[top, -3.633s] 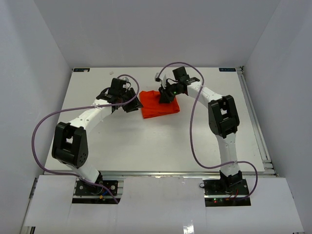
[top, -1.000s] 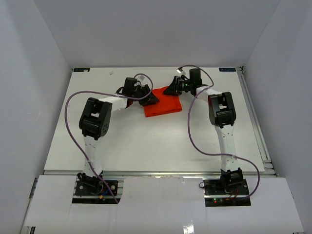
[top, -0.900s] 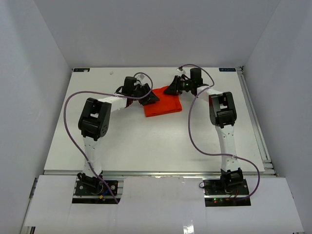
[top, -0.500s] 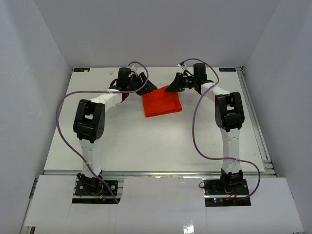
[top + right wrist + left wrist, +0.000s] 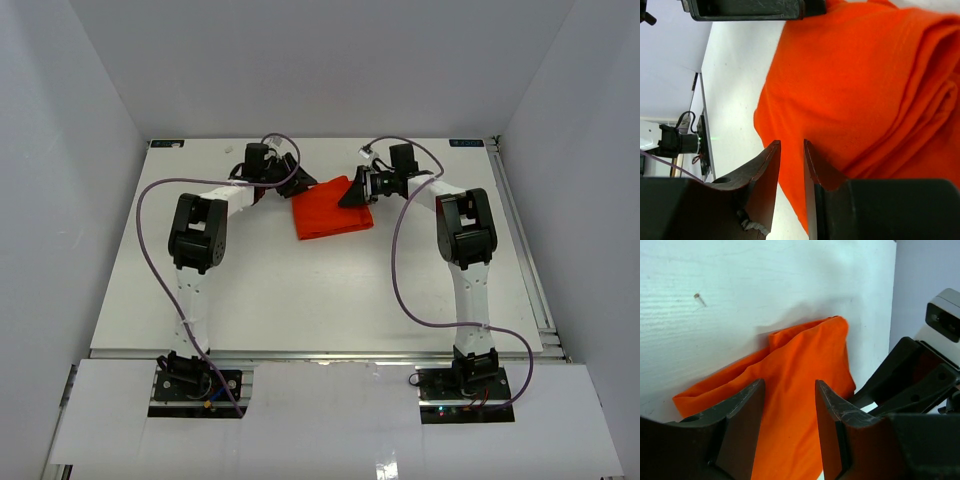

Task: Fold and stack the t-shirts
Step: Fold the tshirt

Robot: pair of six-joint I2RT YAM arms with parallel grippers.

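The orange-red t-shirt (image 5: 330, 212) lies folded into a small rectangle at the far middle of the table. My left gripper (image 5: 300, 184) is at its far left corner, low and pointing right. In the left wrist view the left gripper (image 5: 789, 385) is open over the t-shirt (image 5: 800, 360) with nothing between its fingers. My right gripper (image 5: 352, 192) is at the far right corner, pointing left. In the right wrist view the right gripper (image 5: 791, 145) shows a narrow open gap, and the t-shirt (image 5: 865, 75) lies flat beyond it, layered at the right.
The white table (image 5: 300, 300) extends toward the arm bases. A metal rail (image 5: 522, 240) runs along its right edge. White walls close in the left, back and right. Purple cables loop off both arms. A small speck (image 5: 699, 299) lies beyond the shirt.
The left gripper moved from beside the shirt's left edge to its far left corner; the right gripper stayed near the far right corner. The left jaws widened a little. The shirt stayed put.
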